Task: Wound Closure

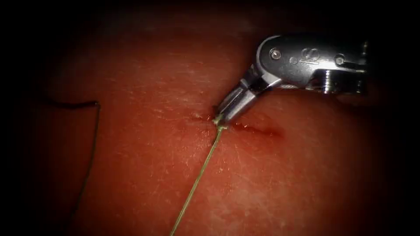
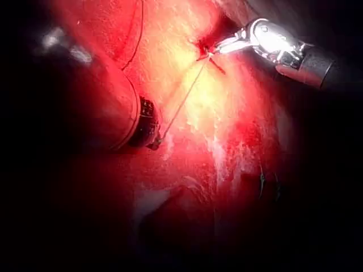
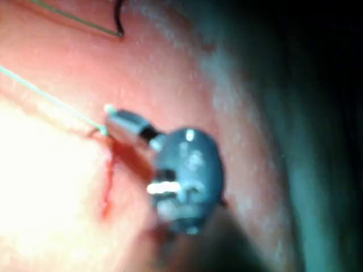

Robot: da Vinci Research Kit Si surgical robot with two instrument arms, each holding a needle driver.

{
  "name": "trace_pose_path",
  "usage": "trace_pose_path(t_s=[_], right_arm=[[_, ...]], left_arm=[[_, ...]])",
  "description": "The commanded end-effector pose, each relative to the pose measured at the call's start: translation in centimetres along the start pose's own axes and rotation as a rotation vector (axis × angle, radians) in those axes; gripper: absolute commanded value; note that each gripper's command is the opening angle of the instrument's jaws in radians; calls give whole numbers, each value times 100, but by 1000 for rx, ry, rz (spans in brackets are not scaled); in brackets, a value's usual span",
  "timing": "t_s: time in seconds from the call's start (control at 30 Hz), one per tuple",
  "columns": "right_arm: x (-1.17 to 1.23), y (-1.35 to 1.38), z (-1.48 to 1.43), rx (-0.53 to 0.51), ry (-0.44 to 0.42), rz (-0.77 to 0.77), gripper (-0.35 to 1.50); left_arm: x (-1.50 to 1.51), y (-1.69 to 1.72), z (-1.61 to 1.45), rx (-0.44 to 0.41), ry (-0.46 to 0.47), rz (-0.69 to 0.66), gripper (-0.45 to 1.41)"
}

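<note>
at frame centre: right tool (image 1: 221,117), jaws clenched on thread (image 1: 197,179) at the cut (image 1: 256,129) in the tissue (image 1: 306,175). left tool (image 2: 148,127) grasps the taut strand's far end. needle: a dark curve (image 1: 89,144) at frame left, possibly it. step apparently tightening; steady counter-tension needed.

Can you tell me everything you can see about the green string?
The thread is thin, pale green and looks frayed at its upper end. It runs in a straight, tight-looking line from the cut in the tissue down toward the lower edge of the endoscope view. Its upper end sits right at the tip of the right tool, whose jaws look shut there, seemingly holding it. In the left wrist view, its other end reaches the left tool. Whether that tool grips it cannot be told.
</note>
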Motion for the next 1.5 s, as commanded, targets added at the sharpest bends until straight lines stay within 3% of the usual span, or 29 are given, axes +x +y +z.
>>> trace_pose_path(t_s=[0.03,0.27,0.43,0.63,0.7,0.87,1.07,1.3,1.43,1.5], right_arm=[[-1,8,4,-2,1,-2,-35],[-4,16,0,-26,0,8,-35],[-7,21,0,-45,-8,13,-35],[-29,34,10,-90,-34,28,-35],[-42,46,7,-127,-48,34,-35],[-52,68,-18,-231,-52,64,-35],[-61,87,-42,-331,-84,111,-35],[-93,88,-22,-400,-119,127,-35],[-87,82,-22,-386,-80,123,-35],[-76,76,-28,-446,-15,148,-35]], left_arm=[[-1,6,7,-4,1,2,-35],[-4,36,9,-6,-6,16,-35],[-13,35,9,-10,-9,24,-35],[-31,47,42,-33,-29,30,-35],[-50,61,66,-58,-45,16,-35],[-64,71,82,-80,-52,14,-35],[-54,80,80,-99,-51,19,-35],[-43,102,79,-108,-52,24,-35],[-19,99,67,-91,-50,11,-35],[-12,92,64,-86,-43,9,-35]])
